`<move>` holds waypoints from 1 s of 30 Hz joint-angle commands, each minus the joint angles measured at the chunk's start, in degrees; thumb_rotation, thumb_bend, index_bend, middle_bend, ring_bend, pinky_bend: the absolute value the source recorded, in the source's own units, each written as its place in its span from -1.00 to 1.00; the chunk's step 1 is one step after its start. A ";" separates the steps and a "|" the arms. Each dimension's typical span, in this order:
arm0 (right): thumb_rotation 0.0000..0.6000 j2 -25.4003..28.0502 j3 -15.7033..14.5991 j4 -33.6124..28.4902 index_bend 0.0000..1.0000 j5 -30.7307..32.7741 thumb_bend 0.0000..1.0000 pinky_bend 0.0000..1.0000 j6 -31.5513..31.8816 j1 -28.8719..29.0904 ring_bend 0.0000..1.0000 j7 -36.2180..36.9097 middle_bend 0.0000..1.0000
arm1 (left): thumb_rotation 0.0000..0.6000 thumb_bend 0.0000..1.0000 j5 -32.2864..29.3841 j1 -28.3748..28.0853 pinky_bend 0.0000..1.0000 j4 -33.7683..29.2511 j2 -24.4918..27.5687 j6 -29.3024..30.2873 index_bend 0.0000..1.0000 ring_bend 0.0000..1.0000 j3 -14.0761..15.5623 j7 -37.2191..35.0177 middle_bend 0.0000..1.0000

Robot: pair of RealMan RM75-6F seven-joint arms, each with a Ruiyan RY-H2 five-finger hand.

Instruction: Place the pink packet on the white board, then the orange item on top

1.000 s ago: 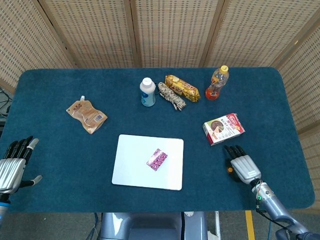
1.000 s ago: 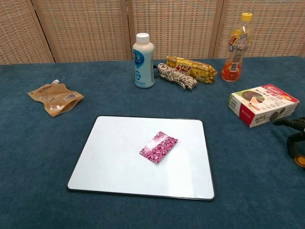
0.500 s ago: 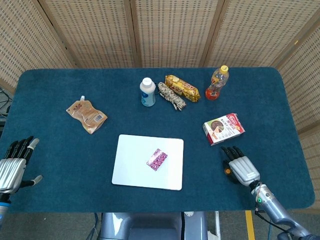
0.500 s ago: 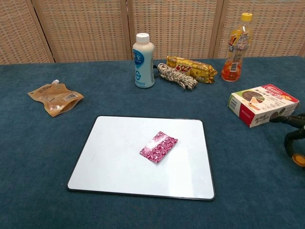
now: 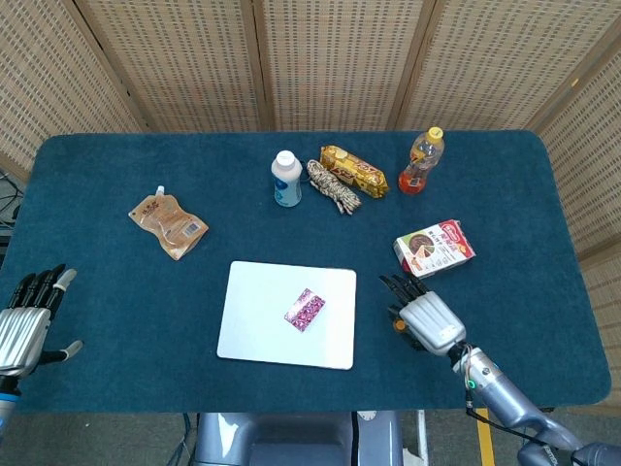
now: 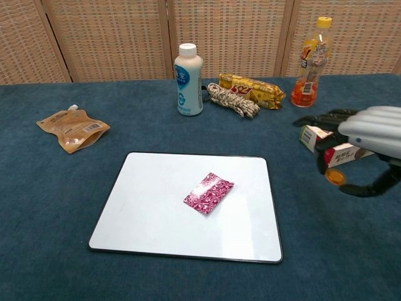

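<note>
Left robot hand (image 5: 24,320) idle at desk (image 5: 116,291) edge, fingers apart, empty. Pink packet (image 6: 208,192) flat on white board (image 6: 144,213): first step looks done. Right robot hand (image 6: 366,147) just right of the board, pinching the orange item (image 6: 334,177) above the cloth; stacking remains. Two bottles stand capped at back, contents unclear

Open cloth btwn right hand (image 5: 424,321) & white board (image 5: 262,321). Box (image 5: 435,249) just behind hand; bottles, rope well back.
</note>
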 commanded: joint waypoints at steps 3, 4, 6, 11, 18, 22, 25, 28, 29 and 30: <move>1.00 -5.44 7.00 -3.79 0.19 12.07 -0.20 -0.93 -7.70 7.27 -1.00 -11.85 -1.00 | 1.00 -1.00 -0.42 -0.15 -1.00 0.17 0.07 -0.32 -1.00 -1.00 -0.17 -0.36 -1.00; 1.00 -6.81 7.66 -3.64 0.19 14.49 -0.20 -0.93 -8.27 8.20 -1.00 -14.04 -1.00 | 1.00 -1.00 -0.53 -0.19 -1.00 0.24 0.10 -0.43 -1.00 -1.00 -0.20 -0.50 -1.00; 1.00 -9.42 8.40 -3.11 0.19 18.83 -0.20 -0.93 -9.08 10.05 -1.00 -18.36 -1.00 | 1.00 -1.00 -0.81 -0.32 -1.00 0.43 0.15 -0.75 -1.00 -1.00 -0.27 -0.74 -1.00; 1.00 -15.91 9.80 -1.41 0.19 28.72 -0.20 -0.93 -8.61 14.25 -1.00 -26.59 -1.00 | 1.00 -1.00 -1.55 -0.68 -1.00 0.77 0.26 -1.61 -1.00 -1.00 -0.48 -1.33 -1.00; 1.00 -22.62 10.89 1.62 0.19 38.44 -0.20 -0.93 -6.05 18.53 -1.00 -32.54 -1.00 | 1.00 -1.00 -2.46 -1.10 -1.00 1.08 0.37 -2.60 -1.00 -1.00 -0.71 -1.91 -1.00; 1.00 -25.35 11.08 3.88 0.19 42.04 -0.20 -0.93 -4.59 20.36 -1.00 -34.74 -1.00 | 1.00 -1.00 -2.87 -1.33 -1.00 1.31 0.45 -3.09 -1.00 -1.00 -0.84 -2.30 -1.00; 1.00 -26.58 11.31 4.80 0.19 44.21 -0.20 -0.93 -2.96 21.41 -1.00 -35.86 -1.00 | 1.00 -1.00 -3.03 -1.45 -1.00 1.39 0.53 -3.34 -1.00 -1.00 -0.88 -2.63 -1.00; 1.00 -27.61 11.88 5.48 0.19 45.96 -0.20 -0.93 -1.49 22.11 -1.00 -36.18 -1.00 | 1.00 -1.00 -3.01 -1.49 -1.00 1.38 0.62 -3.41 -1.00 -1.00 -0.87 -2.83 -1.00; 1.00 -28.05 12.11 5.69 0.19 46.68 -0.20 -0.93 -1.01 22.37 -1.00 -36.27 -1.00 | 1.00 -1.00 -3.00 -1.50 -1.00 1.37 0.65 -3.44 -1.00 -1.00 -0.85 -2.90 -1.00; 1.00 -28.45 12.29 5.90 0.19 47.34 -0.20 -0.93 -0.61 22.62 -1.00 -36.35 -1.00 | 1.00 -1.00 -3.00 -1.50 -1.00 1.37 0.68 -3.44 -1.00 -1.00 -0.85 -2.97 -1.00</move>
